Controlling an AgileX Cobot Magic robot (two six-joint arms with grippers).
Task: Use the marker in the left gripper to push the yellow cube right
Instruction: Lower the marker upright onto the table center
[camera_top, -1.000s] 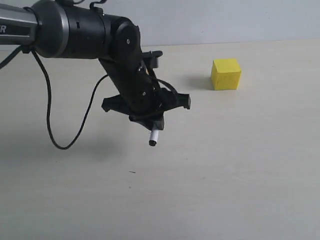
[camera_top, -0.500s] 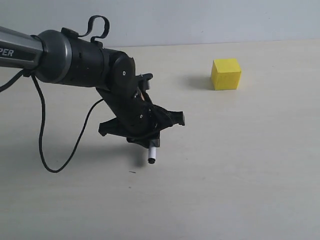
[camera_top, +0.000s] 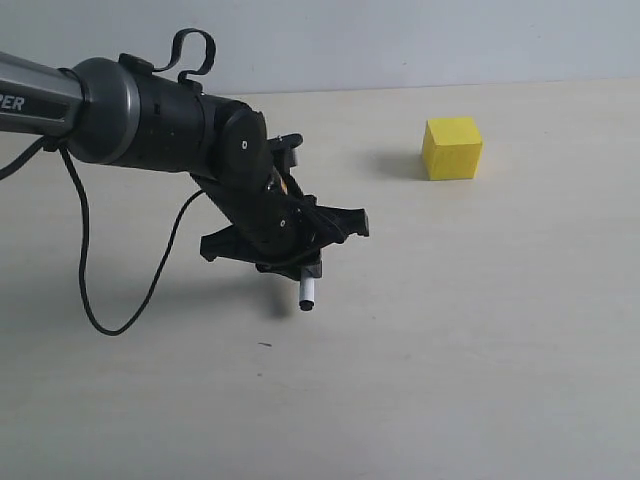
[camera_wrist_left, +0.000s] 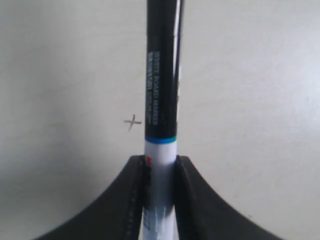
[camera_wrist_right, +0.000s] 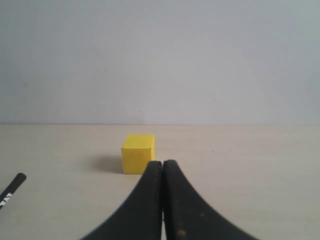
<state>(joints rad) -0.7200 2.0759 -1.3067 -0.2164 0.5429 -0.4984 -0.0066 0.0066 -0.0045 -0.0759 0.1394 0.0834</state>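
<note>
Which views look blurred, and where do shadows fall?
Exterior view: sharp, soft even light, the yellow cube throws a faint shadow to its left. Left wrist view: the marker is close, its print blurred. Right wrist view: cube crisp, no glare.

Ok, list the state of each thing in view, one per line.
slim black-and-white marker: clamped, pointing downward.
black left gripper: shut on that marker.
small bright yellow cube: resting on the pale table, untouched.
black right gripper: shut, empty.

Looks like a lab: bare beige tabletop (camera_top: 450, 380), plain grey wall (camera_top: 400, 40).
</note>
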